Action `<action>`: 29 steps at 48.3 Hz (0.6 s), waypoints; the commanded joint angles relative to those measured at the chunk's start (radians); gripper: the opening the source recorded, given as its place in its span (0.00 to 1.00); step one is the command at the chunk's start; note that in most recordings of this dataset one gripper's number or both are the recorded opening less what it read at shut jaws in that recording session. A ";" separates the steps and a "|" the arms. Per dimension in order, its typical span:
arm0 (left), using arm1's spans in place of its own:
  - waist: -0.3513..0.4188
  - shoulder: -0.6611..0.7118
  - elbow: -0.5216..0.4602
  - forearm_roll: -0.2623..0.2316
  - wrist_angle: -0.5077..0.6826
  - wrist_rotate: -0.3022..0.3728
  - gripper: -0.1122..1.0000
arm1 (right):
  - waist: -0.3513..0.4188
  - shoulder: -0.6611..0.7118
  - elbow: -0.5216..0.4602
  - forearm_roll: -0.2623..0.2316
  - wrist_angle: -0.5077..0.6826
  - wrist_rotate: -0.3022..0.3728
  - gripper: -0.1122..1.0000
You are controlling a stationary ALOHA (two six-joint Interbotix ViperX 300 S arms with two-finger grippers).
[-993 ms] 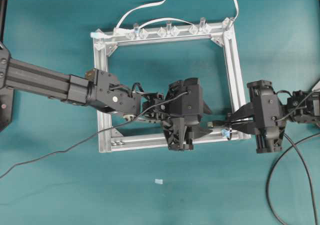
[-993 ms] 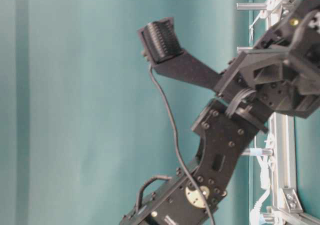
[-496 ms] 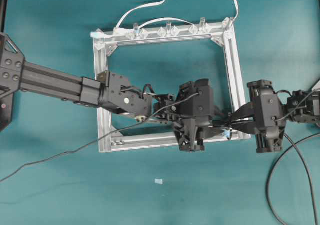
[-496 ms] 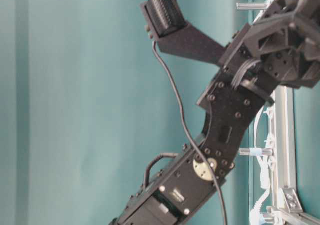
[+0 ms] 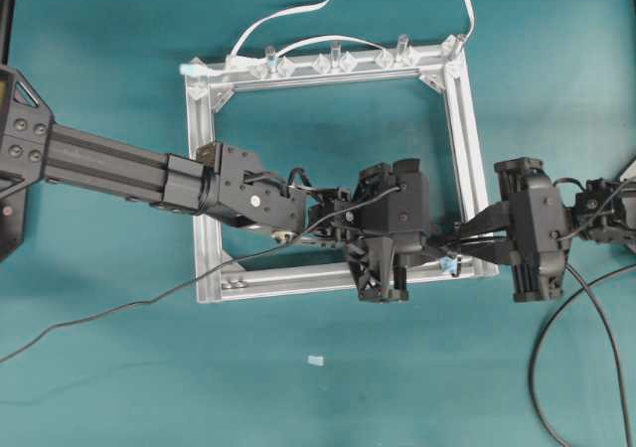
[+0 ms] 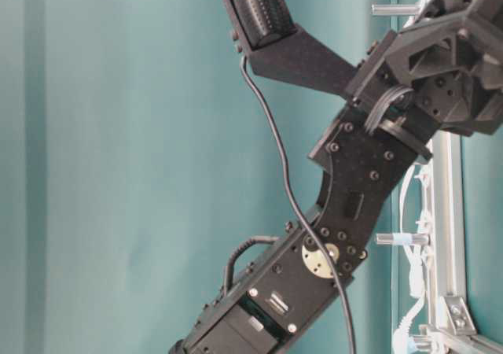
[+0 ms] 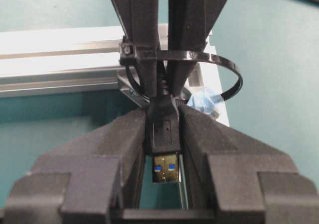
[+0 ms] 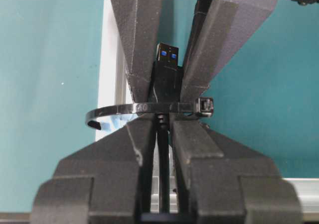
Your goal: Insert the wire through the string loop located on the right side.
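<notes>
The wire's plug [image 7: 162, 129] is a black body with a metal tip [image 7: 166, 168], and my left gripper [image 7: 163, 120] is shut on its sides. The plug [image 8: 167, 69] has come through the string loop [image 8: 130, 109], a thin black band with a pale-blue bit [image 7: 204, 102] at its base. Behind the loop, my right gripper [image 8: 162, 129] is shut on the thin black wire [image 8: 163, 149]. Seen from overhead, the left gripper [image 5: 427, 251] and the right gripper [image 5: 455, 244] meet tip to tip at the frame's right rail, just above the pale-blue bit [image 5: 449, 264].
An aluminium frame [image 5: 200, 159] lies on the teal table. A white cable [image 5: 298, 12] runs through clear clips [image 5: 336, 62] on its back rail. Black leads [image 5: 581, 308] curl by the right arm. A small pale scrap [image 5: 316, 360] lies in front. The left arm [image 6: 346, 197] fills the table-level view.
My left gripper has moved right toward the right gripper and its jaws have come together on the plug. The right gripper has kept its hold and place.
</notes>
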 commanded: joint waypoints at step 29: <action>0.000 -0.049 -0.011 0.005 0.021 -0.003 0.28 | 0.000 -0.006 0.005 -0.006 0.006 0.014 0.95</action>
